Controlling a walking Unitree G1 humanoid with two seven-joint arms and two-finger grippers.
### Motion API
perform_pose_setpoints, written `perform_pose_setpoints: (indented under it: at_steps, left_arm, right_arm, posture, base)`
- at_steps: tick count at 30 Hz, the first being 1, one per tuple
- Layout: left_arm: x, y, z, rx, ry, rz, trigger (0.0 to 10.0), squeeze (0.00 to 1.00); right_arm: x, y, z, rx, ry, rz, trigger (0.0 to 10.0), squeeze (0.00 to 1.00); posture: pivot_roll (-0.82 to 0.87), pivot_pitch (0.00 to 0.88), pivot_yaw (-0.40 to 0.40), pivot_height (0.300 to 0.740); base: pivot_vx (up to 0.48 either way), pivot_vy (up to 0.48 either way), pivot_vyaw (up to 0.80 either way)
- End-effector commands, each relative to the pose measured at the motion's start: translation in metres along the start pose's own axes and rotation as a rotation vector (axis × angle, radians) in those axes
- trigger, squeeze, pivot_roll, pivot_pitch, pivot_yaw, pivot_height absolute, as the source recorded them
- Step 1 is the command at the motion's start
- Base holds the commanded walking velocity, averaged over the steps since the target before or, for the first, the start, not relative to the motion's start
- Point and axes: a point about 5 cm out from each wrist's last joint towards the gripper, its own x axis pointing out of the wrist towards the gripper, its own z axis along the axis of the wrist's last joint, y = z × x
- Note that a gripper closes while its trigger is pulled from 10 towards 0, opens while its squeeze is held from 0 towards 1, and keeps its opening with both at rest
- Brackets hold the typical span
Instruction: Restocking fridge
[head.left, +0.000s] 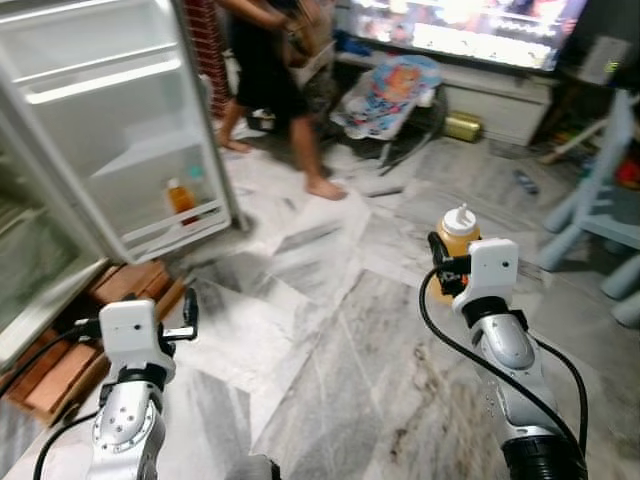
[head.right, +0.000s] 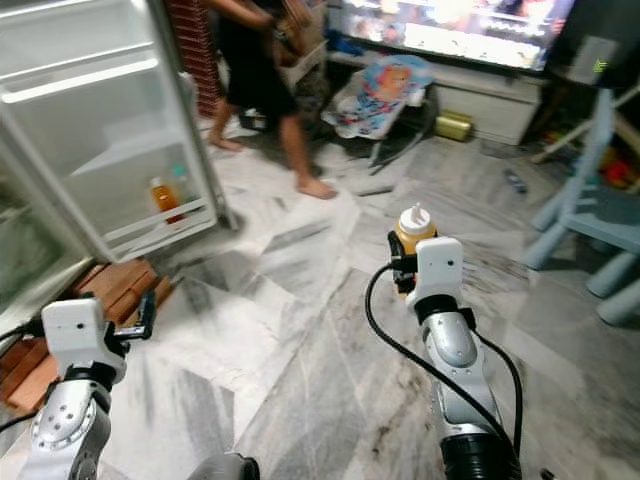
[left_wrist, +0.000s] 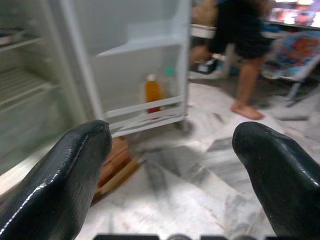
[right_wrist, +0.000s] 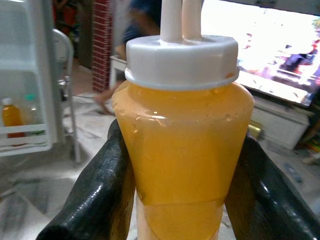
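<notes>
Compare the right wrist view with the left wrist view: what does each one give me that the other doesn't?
Right wrist view: the right gripper clamped on an upright squeeze bottle of orange sauce with a white cap, and a lit TV screen behind.

Left wrist view: the left gripper, fingers apart and holding nothing, the fridge's inner shelves and wooden planks on the floor.

Both: the open fridge door, a small orange bottle on its lowest door shelf, and a person beyond.

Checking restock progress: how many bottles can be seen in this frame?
3. One yellow bottle is held upright in the right gripper. An orange bottle and a clear bottle stand side by side on the fridge door's lowest shelf. More may be hidden inside the fridge.
</notes>
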Motion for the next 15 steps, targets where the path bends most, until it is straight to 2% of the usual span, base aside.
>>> perform_pose_setpoints:
  at_steps: [1, 5, 9, 13, 15]
  left_arm:
    - [-0.004, 0.000, 0.000, 0.002, -0.003, -0.012, 10.0, 0.00]
    - [-0.005, -0.001, -0.001, -0.018, -0.002, -0.018, 10.0, 0.00]
    - [-0.004, -0.007, 0.002, 0.029, -0.028, -0.055, 10.0, 0.00]
    - [-0.006, -0.007, 0.007, 0.025, -0.052, -0.066, 10.0, 0.00]
    - [-0.006, -0.004, 0.011, 0.028, -0.074, -0.052, 10.0, 0.00]
  right_arm:
    - [-0.001, -0.011, 0.007, 0.026, 0.005, -0.031, 10.0, 0.00]
    - [-0.004, -0.008, 0.005, 0.020, 0.032, 0.017, 10.0, 0.00]
    - [-0.005, -0.003, 0.008, -0.013, 0.031, 0.082, 10.0, 0.00]
    - [0.005, -0.007, 0.016, 0.030, 0.024, 0.034, 10.0, 0.00]
    - [0.007, -0.008, 0.015, 0.043, 0.020, -0.025, 10.0, 0.00]
  posture:
    - [0.02, 0.000, 0.006, 0.740]
    - [0.01, 0.000, 0.018, 0.740]
    - [0.02, 0.000, 0.021, 0.740]
    - [0.03, 0.000, 0.013, 0.740]
    - [0.04, 0.000, -0.004, 0.740]
  base:
    - [0.000, 0.000, 0.79]
    - [0.000, 0.000, 0.79]
    - [0.000, 0.000, 0.79]
    - [0.000, 0.000, 0.70]
    - [0.000, 0.000, 0.00]
